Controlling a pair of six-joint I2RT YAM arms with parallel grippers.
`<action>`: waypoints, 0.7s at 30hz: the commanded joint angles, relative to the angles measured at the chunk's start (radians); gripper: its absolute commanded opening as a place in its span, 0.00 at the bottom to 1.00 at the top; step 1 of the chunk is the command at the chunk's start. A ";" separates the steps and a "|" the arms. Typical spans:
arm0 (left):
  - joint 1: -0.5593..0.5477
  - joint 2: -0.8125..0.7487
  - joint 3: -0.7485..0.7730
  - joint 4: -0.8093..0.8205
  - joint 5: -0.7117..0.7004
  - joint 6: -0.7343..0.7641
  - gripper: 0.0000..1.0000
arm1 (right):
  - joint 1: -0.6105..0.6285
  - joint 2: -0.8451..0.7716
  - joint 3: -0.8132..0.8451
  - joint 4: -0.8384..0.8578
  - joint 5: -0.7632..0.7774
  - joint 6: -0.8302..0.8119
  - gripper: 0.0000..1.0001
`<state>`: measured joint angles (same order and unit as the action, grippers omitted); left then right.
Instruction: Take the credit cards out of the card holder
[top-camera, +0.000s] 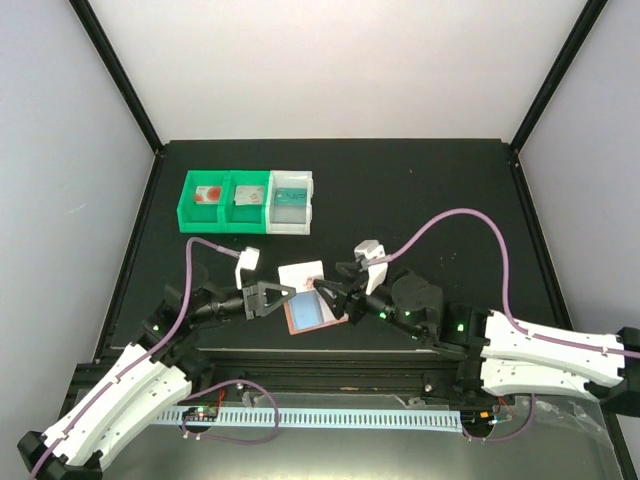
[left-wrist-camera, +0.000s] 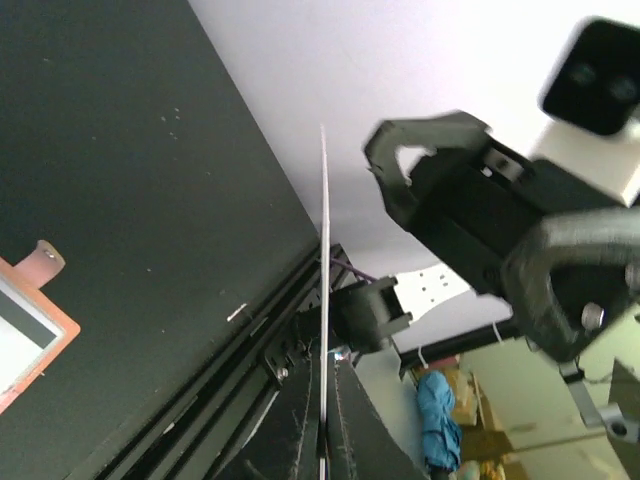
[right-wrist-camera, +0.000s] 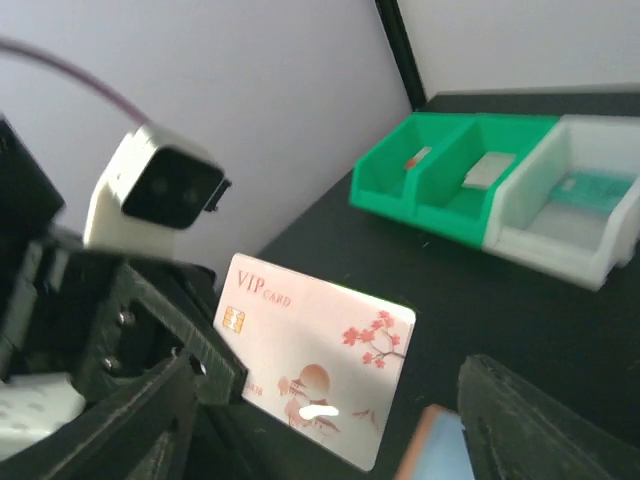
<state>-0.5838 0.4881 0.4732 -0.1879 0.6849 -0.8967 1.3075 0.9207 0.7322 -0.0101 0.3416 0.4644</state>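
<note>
Jaws clamped on the VIP card (top-camera: 302, 273) at left gripper (top-camera: 285, 296), spread apart at right gripper (top-camera: 331, 294) off its 3 o'clock edge. Pinch firmly and lift straight up, clear of the card holder (top-camera: 305, 318) lying flat at 6 o'clock.

Overhead view facing down, wrist views close, both sharing card (right-wrist-camera: 312, 365)

A matte black rectangular tabletop (top-camera: 420, 190) fills the middle; plain, evenly lit lilac-white wall panels (top-camera: 340, 60) rise behind it and at both its sides; slim black metal struts (top-camera: 115, 75) climb from its far corners; a white slotted plastic cable duct (top-camera: 330, 415) runs along its near edge; a brushed grey metal sheet (top-camera: 570, 455) lies beyond its near right corner.
</note>
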 joint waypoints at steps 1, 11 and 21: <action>0.000 -0.013 0.053 0.006 0.144 0.100 0.02 | -0.097 -0.068 -0.025 -0.040 -0.244 0.293 0.75; -0.001 -0.050 0.036 0.133 0.241 0.027 0.02 | -0.164 -0.097 -0.015 -0.049 -0.376 0.393 0.77; -0.001 -0.033 -0.025 0.278 0.312 -0.062 0.01 | -0.165 -0.095 -0.078 0.100 -0.471 0.464 0.39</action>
<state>-0.5842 0.4446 0.4553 0.0017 0.9432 -0.9203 1.1473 0.8345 0.6853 0.0078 -0.0788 0.8936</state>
